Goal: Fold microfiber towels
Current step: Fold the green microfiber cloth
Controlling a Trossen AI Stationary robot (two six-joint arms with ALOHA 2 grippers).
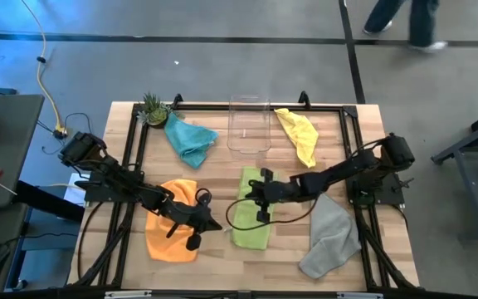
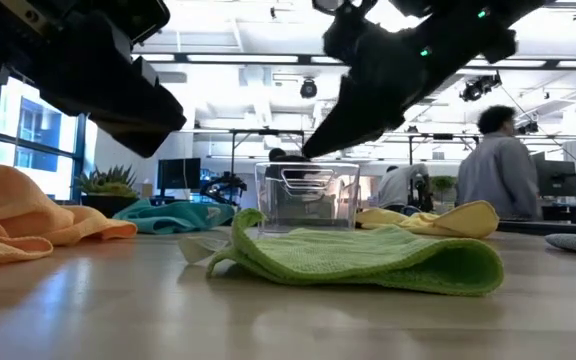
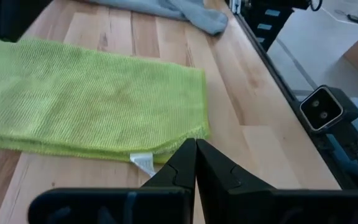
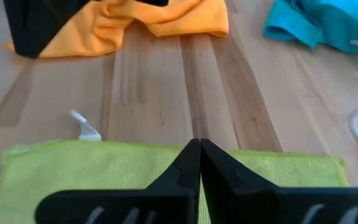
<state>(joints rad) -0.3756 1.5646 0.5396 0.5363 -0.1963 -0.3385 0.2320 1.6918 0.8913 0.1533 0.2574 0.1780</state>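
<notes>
The lime green towel (image 1: 252, 223) lies folded into a long strip on the table's middle, with a white tag (image 3: 143, 163) at its near left corner. My left gripper (image 1: 220, 227) is shut and empty, hovering just left of that corner (image 3: 196, 144). My right gripper (image 1: 247, 197) is shut and empty above the strip's far half (image 4: 199, 144). In the low view both grippers (image 2: 163, 130) (image 2: 313, 150) hang clear above the towel (image 2: 368, 255). The orange towel (image 1: 168, 241) lies crumpled under my left arm. The teal (image 1: 191, 139), yellow (image 1: 299, 133) and grey (image 1: 332, 237) towels lie loose around.
A clear plastic bin (image 1: 249, 124) stands at the far middle between the teal and yellow towels. A small plant (image 1: 152, 108) sits at the far left corner. Bare wood shows near the front edge (image 1: 256, 266). A person walks beyond the table (image 2: 498, 165).
</notes>
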